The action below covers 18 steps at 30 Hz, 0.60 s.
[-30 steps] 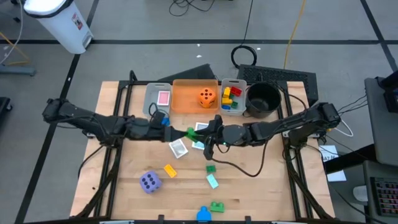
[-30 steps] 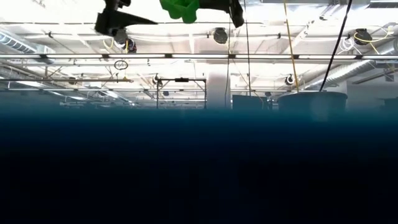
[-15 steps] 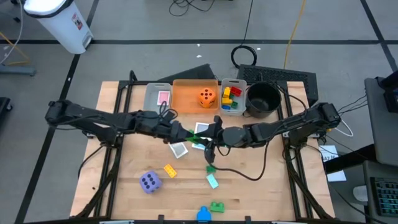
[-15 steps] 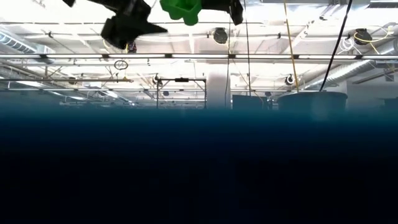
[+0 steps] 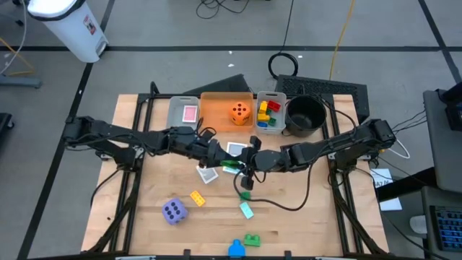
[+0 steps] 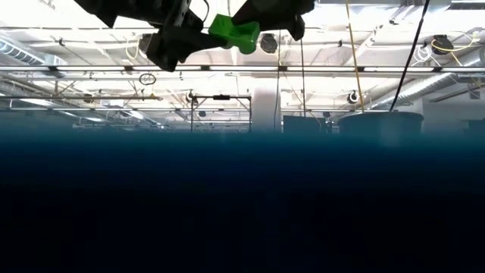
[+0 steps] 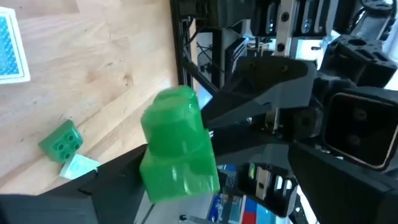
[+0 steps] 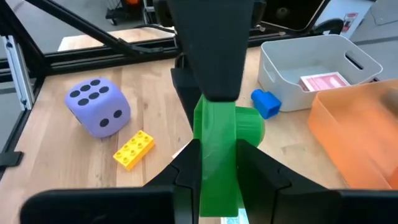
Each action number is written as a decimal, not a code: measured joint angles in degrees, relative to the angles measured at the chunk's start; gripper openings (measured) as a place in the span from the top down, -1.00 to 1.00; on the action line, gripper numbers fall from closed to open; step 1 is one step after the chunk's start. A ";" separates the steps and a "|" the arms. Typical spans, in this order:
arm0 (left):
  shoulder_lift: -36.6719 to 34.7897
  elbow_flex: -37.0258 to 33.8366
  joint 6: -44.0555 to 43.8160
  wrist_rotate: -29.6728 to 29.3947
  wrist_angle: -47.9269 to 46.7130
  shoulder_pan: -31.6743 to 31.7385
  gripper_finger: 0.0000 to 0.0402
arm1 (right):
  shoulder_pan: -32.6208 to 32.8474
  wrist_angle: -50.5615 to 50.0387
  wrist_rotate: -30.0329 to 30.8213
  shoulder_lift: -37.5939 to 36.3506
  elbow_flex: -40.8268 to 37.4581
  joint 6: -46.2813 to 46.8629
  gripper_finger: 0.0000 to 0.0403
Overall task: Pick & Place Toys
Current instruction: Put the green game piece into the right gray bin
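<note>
The green brick [image 5: 231,166] hangs in the air above the table's [image 5: 144,195] middle, over the picture cards [image 5: 232,150] in front of the orange bin [image 5: 216,115]. Its long axis runs roughly level, tilted a little in the low view, its round stud end aimed sideways toward the bins. The right gripper [image 5: 242,167] is clamped on the brick. The left gripper's fingers stand apart on either side of the brick; whether they touch it I cannot tell.
</note>
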 joint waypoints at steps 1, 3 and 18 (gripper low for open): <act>-0.02 0.00 0.00 -0.03 -0.31 0.00 -0.81 | 0.00 0.10 0.00 0.00 0.00 0.00 0.68; 0.26 0.00 0.00 0.07 -0.22 0.10 -0.68 | 0.00 0.05 -0.01 -0.03 0.00 0.00 0.68; 0.35 -0.07 0.74 0.34 -2.23 0.76 0.33 | 0.00 0.22 0.27 -0.13 0.04 -0.50 0.67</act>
